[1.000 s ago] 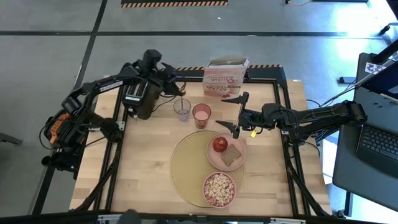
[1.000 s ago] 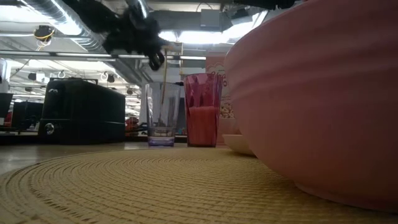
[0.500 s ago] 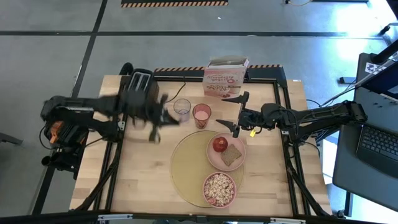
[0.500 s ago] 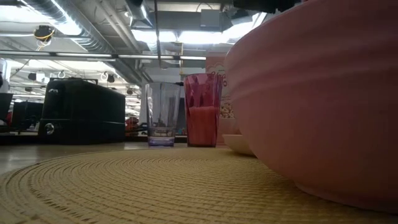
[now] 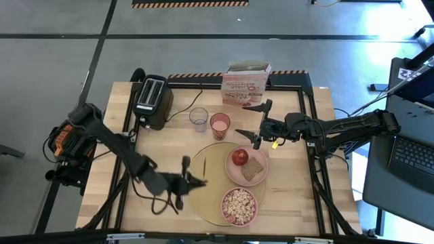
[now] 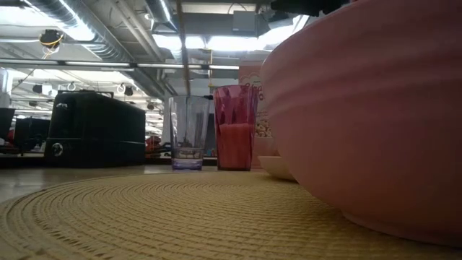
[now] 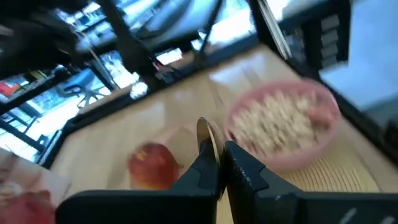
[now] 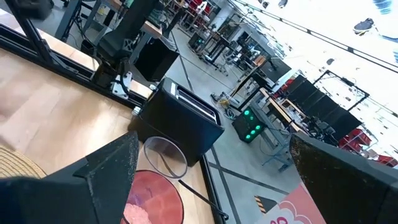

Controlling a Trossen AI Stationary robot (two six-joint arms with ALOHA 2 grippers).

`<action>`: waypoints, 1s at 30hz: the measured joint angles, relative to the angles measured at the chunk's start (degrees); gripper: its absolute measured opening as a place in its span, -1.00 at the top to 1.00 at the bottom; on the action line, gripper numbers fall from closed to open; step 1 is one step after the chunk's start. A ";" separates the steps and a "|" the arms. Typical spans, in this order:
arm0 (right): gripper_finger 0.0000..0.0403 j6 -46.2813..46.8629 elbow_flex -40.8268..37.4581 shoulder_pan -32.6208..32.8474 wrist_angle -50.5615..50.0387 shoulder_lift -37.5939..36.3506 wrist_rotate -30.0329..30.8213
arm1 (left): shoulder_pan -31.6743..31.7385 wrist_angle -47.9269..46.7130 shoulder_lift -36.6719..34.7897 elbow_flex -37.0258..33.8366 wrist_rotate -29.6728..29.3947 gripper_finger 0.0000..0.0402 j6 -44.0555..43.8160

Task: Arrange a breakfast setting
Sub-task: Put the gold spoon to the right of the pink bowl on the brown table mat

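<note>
Setting mostly done: the tan placemat lies on the worktop, the pink plate on its far right part carries the apple and toast, and the pink bowl of cereal sits at the mat's near edge. What looks left is the gold spoon: the left gripper hangs over the mat's left part with its jaws clamped narrow on it, apparently about to lay it down. The right gripper waits with jaws wide just beyond the plate, near the pink cup.
</note>
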 joint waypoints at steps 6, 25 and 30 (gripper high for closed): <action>-0.91 0.04 0.00 -0.01 -0.01 0.00 0.00 | -2.17 -0.17 9.66 0.00 -2.97 0.98 0.09; -0.91 0.06 0.00 -0.01 -4.53 0.01 3.56 | -3.99 -1.63 15.03 5.82 -2.08 0.98 8.96; -0.91 1.44 -0.04 0.01 -7.38 0.02 3.56 | -6.44 -3.87 24.10 13.62 -3.62 0.98 8.49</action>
